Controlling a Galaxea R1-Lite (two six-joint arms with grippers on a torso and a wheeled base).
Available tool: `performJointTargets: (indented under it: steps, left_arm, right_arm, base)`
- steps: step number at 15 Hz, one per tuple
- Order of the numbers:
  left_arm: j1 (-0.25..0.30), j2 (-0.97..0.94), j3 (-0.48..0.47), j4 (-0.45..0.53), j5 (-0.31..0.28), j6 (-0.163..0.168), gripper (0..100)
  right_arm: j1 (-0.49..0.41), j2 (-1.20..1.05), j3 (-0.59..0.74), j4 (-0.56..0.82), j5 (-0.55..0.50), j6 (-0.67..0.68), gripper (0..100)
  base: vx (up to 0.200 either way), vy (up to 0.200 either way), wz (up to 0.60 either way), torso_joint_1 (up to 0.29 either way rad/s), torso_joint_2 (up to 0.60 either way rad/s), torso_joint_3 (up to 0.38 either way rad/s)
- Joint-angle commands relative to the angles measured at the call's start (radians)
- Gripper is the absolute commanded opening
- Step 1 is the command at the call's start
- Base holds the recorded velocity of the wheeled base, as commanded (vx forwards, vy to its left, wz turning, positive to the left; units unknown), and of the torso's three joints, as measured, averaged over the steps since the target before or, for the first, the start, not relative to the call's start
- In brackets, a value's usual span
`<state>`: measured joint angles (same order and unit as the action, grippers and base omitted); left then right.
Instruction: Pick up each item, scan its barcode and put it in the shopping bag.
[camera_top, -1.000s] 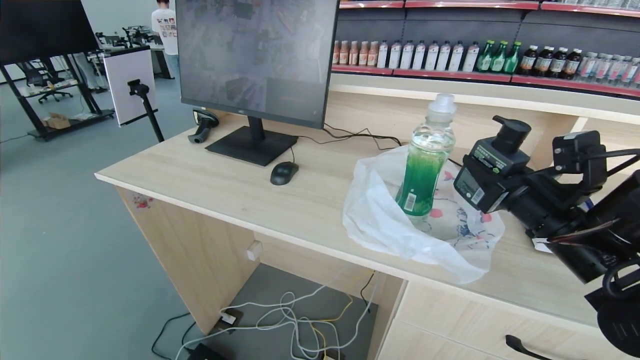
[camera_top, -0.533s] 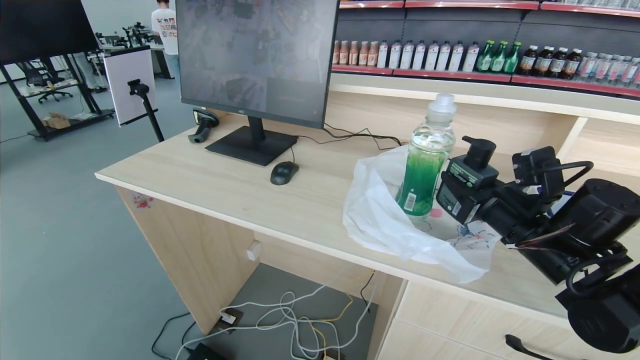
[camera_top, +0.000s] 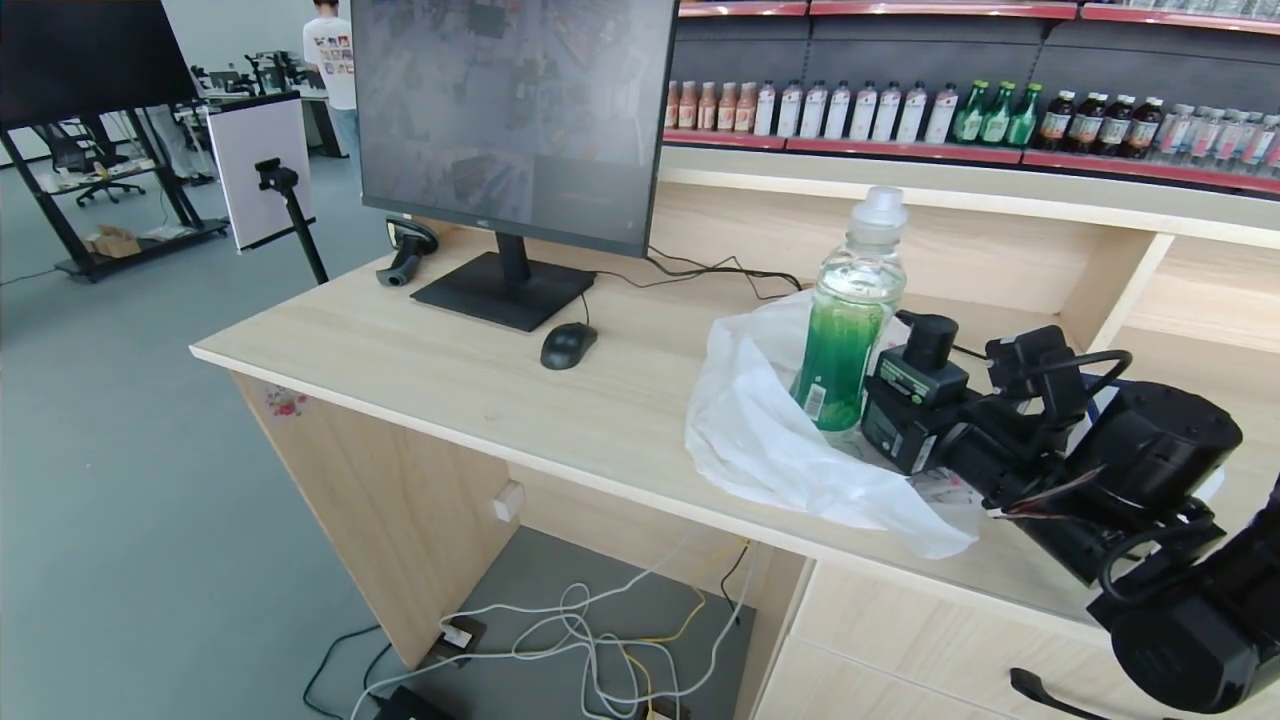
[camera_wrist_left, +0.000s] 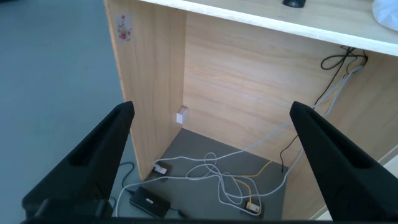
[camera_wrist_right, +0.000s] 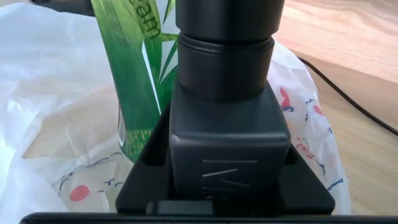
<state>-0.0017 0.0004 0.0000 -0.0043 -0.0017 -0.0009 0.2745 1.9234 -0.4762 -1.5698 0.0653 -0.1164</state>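
Observation:
A white plastic shopping bag (camera_top: 760, 440) lies open on the wooden desk (camera_top: 480, 380). A green bottle (camera_top: 848, 330) with a clear cap stands upright in it. My right gripper (camera_top: 955, 440) is shut on a black pump bottle (camera_top: 912, 400), held low inside the bag right beside the green bottle. In the right wrist view the black pump bottle (camera_wrist_right: 227, 124) sits between my right gripper (camera_wrist_right: 227, 202) fingers, with the green bottle (camera_wrist_right: 134, 81) and the bag (camera_wrist_right: 50, 93) behind it. My left gripper (camera_wrist_left: 211, 168) hangs open in front of the desk, holding nothing.
A monitor (camera_top: 510, 110), a mouse (camera_top: 567, 345) and a handheld scanner (camera_top: 405, 250) occupy the desk's back left. Cables (camera_top: 700, 270) trail behind the bag. Shelves of bottles (camera_top: 950, 115) stand behind the desk. Loose wires (camera_wrist_left: 230, 180) lie on the floor under the desk.
My right arm has carried the black pump bottle down and leftward into the bag, ending close against the green bottle. The green bottle and bag stay put.

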Motion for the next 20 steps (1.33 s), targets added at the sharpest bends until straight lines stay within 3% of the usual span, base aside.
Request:
performJointTargets:
  steps: [1,14,15,20]
  left_arm:
    - [0.0,0.0,0.0,0.0,0.0,-0.001,100]
    - [0.0,0.0,0.0,0.0,0.0,-0.002,100]
    - [0.0,0.0,0.0,0.0,0.0,-0.002,100]
    - [0.0,0.0,0.0,0.0,0.0,-0.001,100]
  right_arm:
    - [0.003,0.026,0.001,-0.001,0.001,0.0,0]
    - [0.025,0.048,0.031,-0.001,0.001,0.006,0]
    - [0.025,0.046,0.034,-0.001,0.001,0.006,100]
    - [0.023,-0.001,0.054,-0.001,0.002,0.03,100]
  base:
    - [0.0,0.0,0.0,0.0,0.0,0.0]
    - [0.0,0.0,0.0,0.0,0.0,0.0]
    - [0.0,0.0,0.0,0.0,0.0,0.0]
    - [0.0,0.0,0.0,0.0,0.0,0.0]
